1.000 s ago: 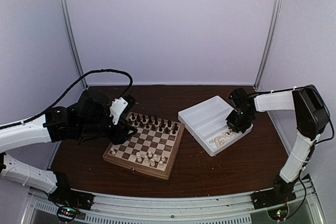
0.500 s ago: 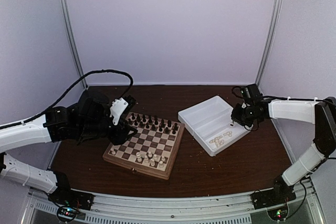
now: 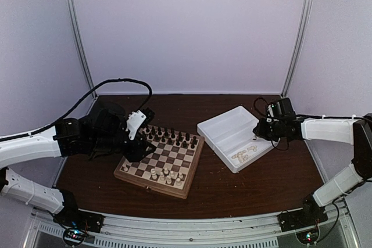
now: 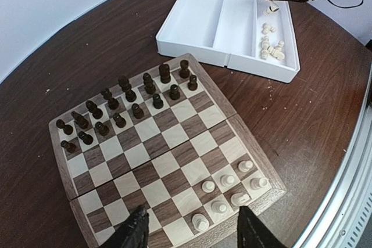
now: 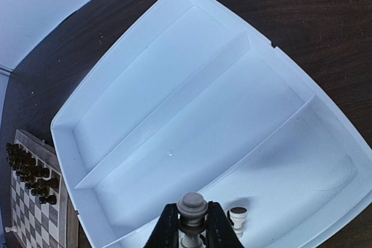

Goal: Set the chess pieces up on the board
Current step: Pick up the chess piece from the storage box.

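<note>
cream piece [image 5: 192,208] clamped in right fingers [image 5: 167,227], over the tray's [image 5: 116,103] end compartment, right of frame. Other cream pieces [image 4: 270,45] lie loose there. Several stand on the board [image 4: 174,137], lower right. Left fingers [image 4: 135,233] spread, empty, over the board's bottom edge. Dark desk [image 4: 302,120].

One board [image 4: 174,137], one three-compartment tray [image 4: 192,13], sixteen dark pieces [image 4: 136,110]; cream pieces [image 4: 228,180] too clustered to count.

Even, diffuse overhead light casts soft shadows on the dark table [image 3: 232,190] and inside the bright white tray [image 5: 145,103]; wrist views bow at their edges, and the close-up piece [image 5: 192,206] is slightly soft.
</note>
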